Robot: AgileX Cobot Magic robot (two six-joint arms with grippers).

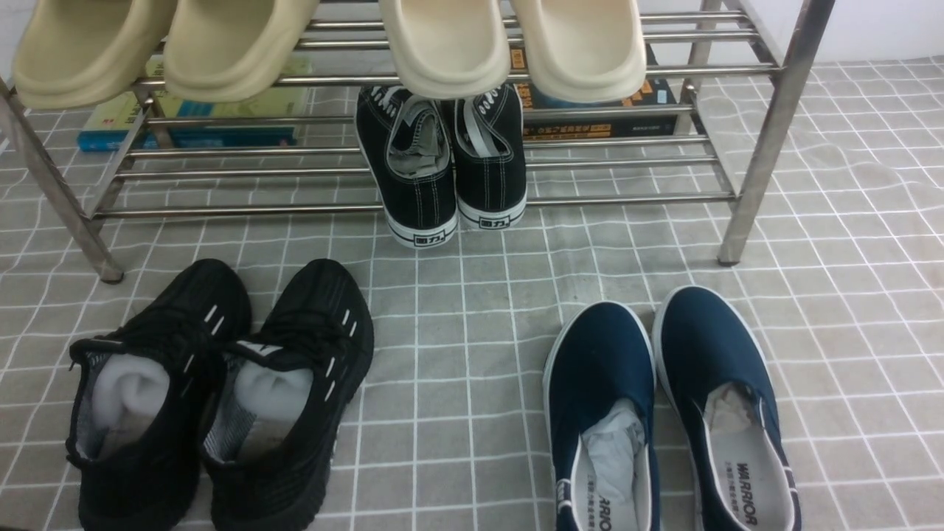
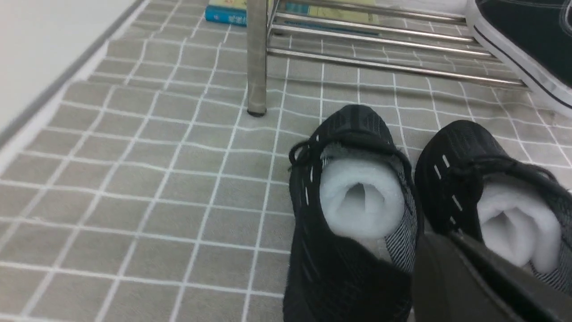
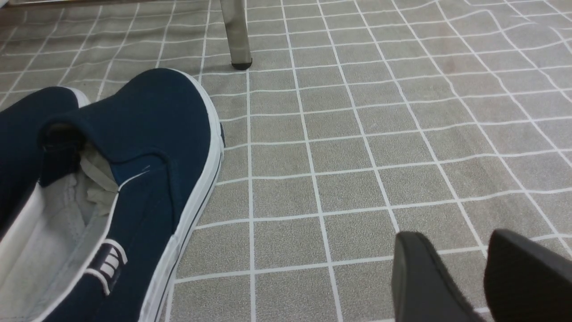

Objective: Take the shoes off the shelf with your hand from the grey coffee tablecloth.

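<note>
Knit mesh shoes (image 1: pixel 221 391), shiny steel shelf (image 1: pixel 413 169), matt woven grey coffee tablecloth (image 1: pixel 457 354)

The front view looks forward and down, near, at the shelf (image 1: pixel 413 169) and grey coffee tablecloth (image 1: pixel 472 332). The left wrist view sits low over the shoes (image 2: pixel 357 214) (shared with front); the right wrist view hugs the navy slip-ons (image 3: pixel 134 179), likewise shared.
</note>
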